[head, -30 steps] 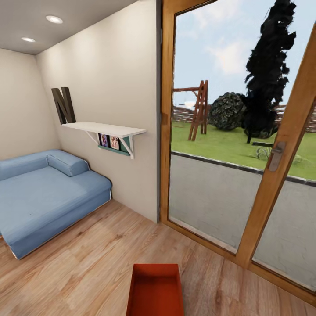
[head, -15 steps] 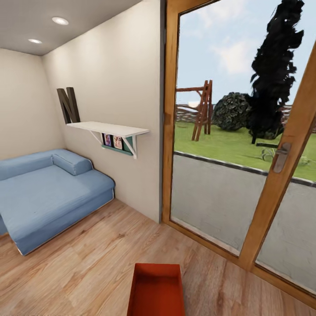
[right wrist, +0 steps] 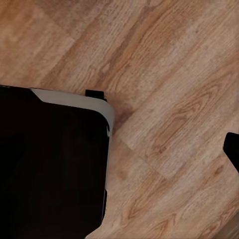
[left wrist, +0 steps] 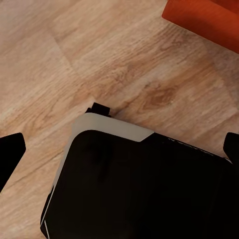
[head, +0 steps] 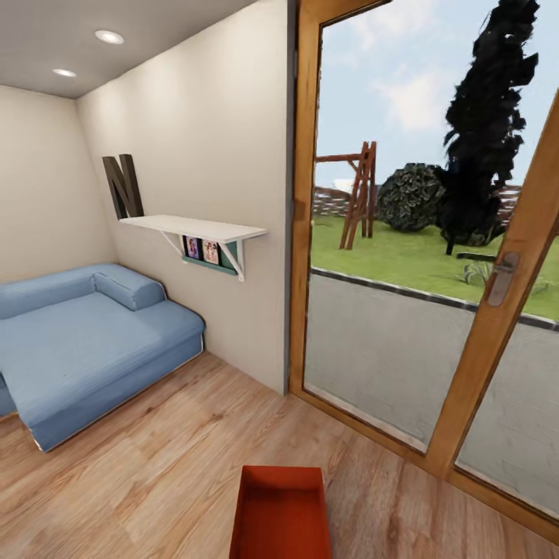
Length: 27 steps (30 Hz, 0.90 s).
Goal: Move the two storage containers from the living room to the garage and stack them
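Here, your left gripper [left wrist: 119, 149] has its fingertips [left wrist: 11, 149] spread wide, dark tips at opposite edges of the left wrist view, nothing between them but the robot's black, grey-edged base [left wrist: 134, 184] and the wood plank floor [left wrist: 74, 59]. Of your right gripper, one dark fingertip [right wrist: 233, 149] shows at the frame edge; I cannot tell whether those fingers are spread or together. One storage container [head: 281, 514], red-orange and empty, sits on the planks at the near centre, just ahead of the base; its corner [left wrist: 204, 20] shows in the left wrist view. Far left stands the blue sofa [head: 85, 341], a white shelf [head: 194, 229] above it. The wood-framed glass doors [head: 497, 326] fill the right.
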Motion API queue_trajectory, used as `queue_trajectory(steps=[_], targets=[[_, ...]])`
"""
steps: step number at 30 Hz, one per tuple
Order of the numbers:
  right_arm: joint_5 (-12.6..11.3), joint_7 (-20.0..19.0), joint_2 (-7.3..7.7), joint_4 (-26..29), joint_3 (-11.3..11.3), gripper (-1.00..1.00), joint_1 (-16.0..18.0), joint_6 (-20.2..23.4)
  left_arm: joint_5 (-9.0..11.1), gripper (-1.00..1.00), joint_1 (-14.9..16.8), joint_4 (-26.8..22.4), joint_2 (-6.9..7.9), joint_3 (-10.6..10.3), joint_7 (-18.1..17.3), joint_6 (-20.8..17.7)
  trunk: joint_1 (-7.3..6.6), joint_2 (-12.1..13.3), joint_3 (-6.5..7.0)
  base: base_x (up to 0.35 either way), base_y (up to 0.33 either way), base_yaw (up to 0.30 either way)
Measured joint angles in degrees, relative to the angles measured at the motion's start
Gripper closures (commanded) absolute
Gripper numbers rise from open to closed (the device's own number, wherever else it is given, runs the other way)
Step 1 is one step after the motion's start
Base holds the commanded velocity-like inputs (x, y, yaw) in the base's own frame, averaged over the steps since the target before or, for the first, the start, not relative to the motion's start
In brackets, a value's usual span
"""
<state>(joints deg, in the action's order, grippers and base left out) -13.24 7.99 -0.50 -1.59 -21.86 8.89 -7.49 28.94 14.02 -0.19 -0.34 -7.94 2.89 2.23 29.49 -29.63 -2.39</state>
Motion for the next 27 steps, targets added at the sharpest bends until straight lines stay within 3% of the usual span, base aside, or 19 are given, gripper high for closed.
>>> queue_trajectory(steps=[27], targets=[[-0.3, 0.0, -0.03, 0.0, 0.3, -1.00, 0.0, 0.0, 0.0, -1.00, 0.0, 0.0, 0.00, 0.0, 0.0, 0.0, 0.00, 0.0, 0.00, 0.000, 0.053, -0.019]])
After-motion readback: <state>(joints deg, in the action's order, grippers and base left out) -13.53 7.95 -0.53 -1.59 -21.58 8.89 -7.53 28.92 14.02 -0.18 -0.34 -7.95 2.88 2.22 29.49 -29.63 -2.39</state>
